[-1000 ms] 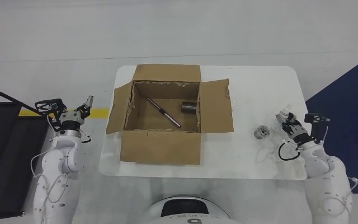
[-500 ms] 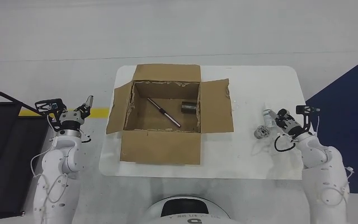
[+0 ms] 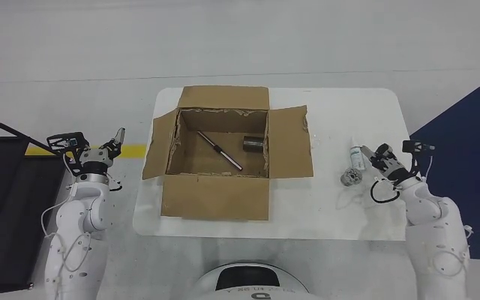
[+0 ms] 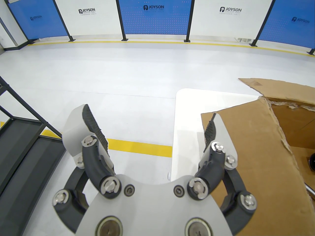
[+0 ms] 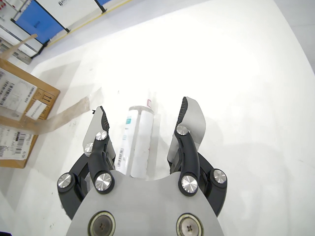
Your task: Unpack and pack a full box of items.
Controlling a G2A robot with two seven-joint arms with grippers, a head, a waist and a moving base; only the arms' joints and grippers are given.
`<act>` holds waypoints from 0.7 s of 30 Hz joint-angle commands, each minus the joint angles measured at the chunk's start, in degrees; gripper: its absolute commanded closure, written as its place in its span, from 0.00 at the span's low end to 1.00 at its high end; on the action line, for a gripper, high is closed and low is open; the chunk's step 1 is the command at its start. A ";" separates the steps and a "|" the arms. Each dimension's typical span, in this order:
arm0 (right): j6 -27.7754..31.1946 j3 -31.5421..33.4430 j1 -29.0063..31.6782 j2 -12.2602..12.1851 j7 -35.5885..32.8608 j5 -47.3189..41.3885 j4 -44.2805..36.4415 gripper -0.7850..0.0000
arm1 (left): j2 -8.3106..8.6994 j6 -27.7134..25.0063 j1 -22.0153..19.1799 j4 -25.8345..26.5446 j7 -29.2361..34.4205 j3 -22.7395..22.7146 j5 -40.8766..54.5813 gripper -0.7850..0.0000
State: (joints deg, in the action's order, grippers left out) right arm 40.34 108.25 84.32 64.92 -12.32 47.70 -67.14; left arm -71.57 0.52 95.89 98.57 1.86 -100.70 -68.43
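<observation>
My right gripper (image 5: 142,105) is spread wide and low over the white surface (image 3: 337,210), with a white bottle (image 5: 139,138) lying on its side between the fingers, a gap on each side and nothing clamped. A small round metal piece (image 3: 348,177) sits just beside it. The open cardboard box (image 3: 289,150) stands well apart toward the middle, holding a thin rod (image 3: 220,150) and a dark can (image 3: 253,142), while my left gripper (image 4: 149,111) hangs wide and empty off the surface's edge near the box's flap.

Bright, table (image 5: 221,62) glaring (edges bowed), soft shadows
</observation>
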 commanded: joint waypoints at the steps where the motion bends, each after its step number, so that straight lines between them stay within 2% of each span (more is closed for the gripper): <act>1: 2.14 0.11 1.01 -0.04 0.89 -1.42 -2.11 0.00 | 0.00 0.00 0.00 0.00 0.00 0.00 0.00 0.00; 3: 2.51 0.09 1.67 -0.07 0.72 -2.93 -4.56 0.00 | 0.00 0.00 0.00 0.00 0.00 0.00 0.00 0.00; 8: -1.72 -1.00 1.52 -0.11 -2.30 -4.07 -7.32 0.00 | 0.00 0.00 0.00 0.00 0.00 0.00 0.00 0.00; 14: -0.18 -0.93 2.00 -0.32 -1.44 -6.31 -8.20 0.00 | 0.00 0.00 0.00 0.00 0.00 0.00 0.00 0.00; 17: 2.85 -1.19 2.92 -0.33 -0.69 -9.38 -10.19 0.00 | 0.00 0.00 0.00 0.00 0.00 0.00 0.00 0.00; 21: 2.85 -1.19 2.92 -0.33 -0.69 -9.38 -10.19 0.00 | 0.00 0.00 0.00 0.00 0.00 0.00 0.00 0.00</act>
State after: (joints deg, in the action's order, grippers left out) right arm 43.32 107.05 87.27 64.59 -12.98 38.22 -77.37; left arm -71.57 0.52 95.89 98.57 1.86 -100.70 -68.43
